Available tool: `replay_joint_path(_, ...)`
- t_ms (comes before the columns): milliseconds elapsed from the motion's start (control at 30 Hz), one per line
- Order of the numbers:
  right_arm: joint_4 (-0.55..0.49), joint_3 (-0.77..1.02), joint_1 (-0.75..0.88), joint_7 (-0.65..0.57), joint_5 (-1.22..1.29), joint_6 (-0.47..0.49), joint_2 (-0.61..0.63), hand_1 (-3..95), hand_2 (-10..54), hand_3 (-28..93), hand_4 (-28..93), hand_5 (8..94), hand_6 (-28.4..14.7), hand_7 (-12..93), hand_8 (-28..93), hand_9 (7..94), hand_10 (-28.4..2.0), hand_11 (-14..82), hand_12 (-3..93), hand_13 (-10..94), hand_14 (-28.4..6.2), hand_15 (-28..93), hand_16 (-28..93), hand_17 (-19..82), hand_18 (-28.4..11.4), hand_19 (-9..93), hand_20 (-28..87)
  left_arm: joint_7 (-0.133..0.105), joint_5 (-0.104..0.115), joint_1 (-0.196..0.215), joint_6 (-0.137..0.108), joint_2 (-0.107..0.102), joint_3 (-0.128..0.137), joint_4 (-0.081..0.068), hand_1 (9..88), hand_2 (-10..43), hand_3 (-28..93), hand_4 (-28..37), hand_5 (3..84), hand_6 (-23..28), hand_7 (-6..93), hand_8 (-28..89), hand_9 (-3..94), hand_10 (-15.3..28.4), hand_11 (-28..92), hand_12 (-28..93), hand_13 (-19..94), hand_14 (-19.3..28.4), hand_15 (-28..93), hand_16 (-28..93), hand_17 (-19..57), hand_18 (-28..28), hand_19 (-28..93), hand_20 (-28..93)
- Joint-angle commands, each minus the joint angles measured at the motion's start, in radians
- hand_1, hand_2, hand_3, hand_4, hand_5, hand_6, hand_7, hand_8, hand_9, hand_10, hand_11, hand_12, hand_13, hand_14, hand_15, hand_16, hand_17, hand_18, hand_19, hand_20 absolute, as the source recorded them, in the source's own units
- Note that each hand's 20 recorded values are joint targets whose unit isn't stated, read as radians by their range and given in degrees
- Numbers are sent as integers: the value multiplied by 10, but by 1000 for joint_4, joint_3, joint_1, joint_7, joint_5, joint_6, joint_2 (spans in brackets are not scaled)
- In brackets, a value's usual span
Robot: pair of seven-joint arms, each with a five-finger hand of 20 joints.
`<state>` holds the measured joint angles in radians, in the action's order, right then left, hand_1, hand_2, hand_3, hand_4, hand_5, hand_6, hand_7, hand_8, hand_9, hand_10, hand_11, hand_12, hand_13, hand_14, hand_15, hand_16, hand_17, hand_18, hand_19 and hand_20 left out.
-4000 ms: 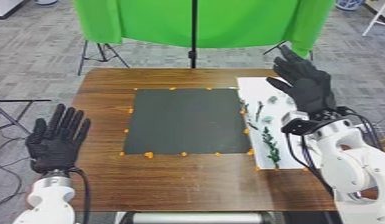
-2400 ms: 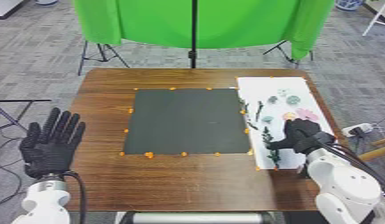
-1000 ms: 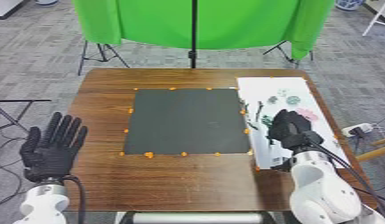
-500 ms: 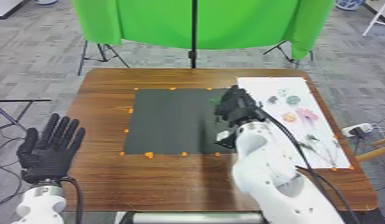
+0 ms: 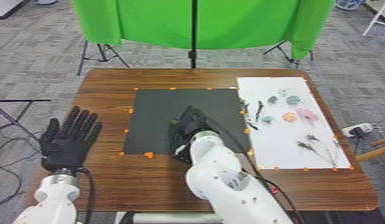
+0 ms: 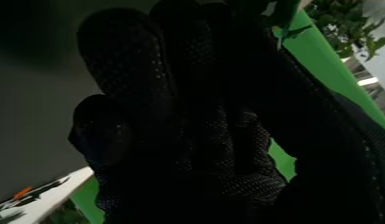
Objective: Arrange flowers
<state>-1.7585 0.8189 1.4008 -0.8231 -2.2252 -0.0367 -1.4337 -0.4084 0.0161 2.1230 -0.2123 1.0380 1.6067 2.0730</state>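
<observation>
The right hand (image 5: 192, 124) is closed on a green sprig (image 6: 283, 31), with the black board (image 5: 157, 110) beneath it, the pink flower (image 5: 307, 114) on the white sheet (image 5: 264, 87) to its right, and the left hand (image 5: 68, 147), fingers extended, to its left.

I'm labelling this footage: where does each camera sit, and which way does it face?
Head view: on the robot's head, facing forward and down at the brown wooden table; both white arms come in from the bottom edge, with the black-gloved left hand and right hand.
Right wrist view: on the right arm's wrist, looking along that hand's glove, fingers up.
Shared: the right hand and the green cloth backdrop.
</observation>
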Motion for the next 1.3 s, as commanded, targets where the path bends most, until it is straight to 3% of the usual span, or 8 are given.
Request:
replay_joint_path(33, 75, -37, 3, -31, -93, -91, -82, 534, -95, 821, -128, 848, -4, 334, 202, 937, -85, 185, 391, 927, -39, 374, 439, 544, -247, 932, 389, 79, 0, -55, -40, -50, -31, -24, 248, 151, 785, -283, 478, 99, 71, -86, 408, 155, 174, 85, 306, 153, 268, -56, -48, 136, 331, 117)
replay_joint_path(167, 96, -48, 0, -53, -85, -126, -107, 534, -95, 823, -130, 847, -3, 337, 201, 937, -85, 190, 393, 927, -37, 379, 436, 549, -247, 932, 396, 112, -5, -97, -56, -74, -53, -40, 248, 151, 786, -283, 479, 99, 72, -86, 408, 155, 174, 85, 306, 153, 269, -56, -48, 136, 331, 117)
replay_joint_path(200, 105, -56, -3, -37, -88, -131, -110, 534, -95, 823, -131, 846, -4, 339, 202, 937, -85, 192, 394, 926, -37, 381, 435, 549, -247, 932, 398, 105, -4, -96, -58, -75, -55, -39, 248, 151, 786, -283, 479, 99, 71, -86, 408, 156, 174, 84, 306, 153, 269, -56, -48, 136, 331, 117)
replay_joint_path(233, 111, -60, -7, -44, -89, -143, -112, 533, -95, 824, -131, 844, -4, 341, 202, 937, -85, 192, 395, 926, -37, 383, 434, 549, -247, 932, 400, 122, -7, -119, -58, -79, -67, -51, 248, 151, 786, -283, 479, 99, 71, -86, 408, 155, 175, 85, 306, 153, 268, -56, -48, 136, 331, 117)
replay_joint_path(367, 128, -72, -7, -49, -73, -142, -130, 532, -95, 826, -131, 839, -4, 351, 199, 937, -86, 192, 399, 924, -37, 392, 433, 551, -247, 932, 406, 140, -7, -146, -62, -79, -93, -65, 247, 151, 787, -283, 479, 99, 72, -86, 408, 156, 174, 84, 306, 153, 268, -56, -48, 136, 332, 117)
replay_joint_path(767, 107, -96, -13, -50, 4, -114, -115, 498, -95, 766, -223, 786, -43, 296, 104, 923, -108, 121, 398, 884, -59, 433, 370, 532, -241, 932, 411, 108, -2, -131, -53, -72, -86, -60, 248, 150, 788, -283, 478, 99, 73, -86, 408, 155, 175, 85, 306, 153, 270, -56, -48, 136, 332, 117)
replay_joint_path(933, 84, -106, -14, -26, 14, -117, -105, 436, -95, 800, -236, 740, -56, 190, -96, 860, -142, 221, 316, 857, -80, 473, 284, 518, -235, 932, 409, 89, 3, -113, -45, -65, -78, -53, 247, 150, 789, -283, 478, 99, 74, -86, 408, 156, 174, 84, 306, 153, 270, -56, -48, 136, 332, 117)
replay_joint_path(1300, 40, -117, -23, -4, 27, -41, -72, 412, -95, 812, -240, 737, -64, 150, -110, 848, -160, 263, 259, 850, -91, 479, 274, 506, -241, 932, 407, 44, 9, -72, -25, -42, -57, -38, 247, 150, 788, -283, 480, 100, 75, -86, 407, 155, 174, 86, 306, 153, 270, -57, -48, 136, 332, 117)
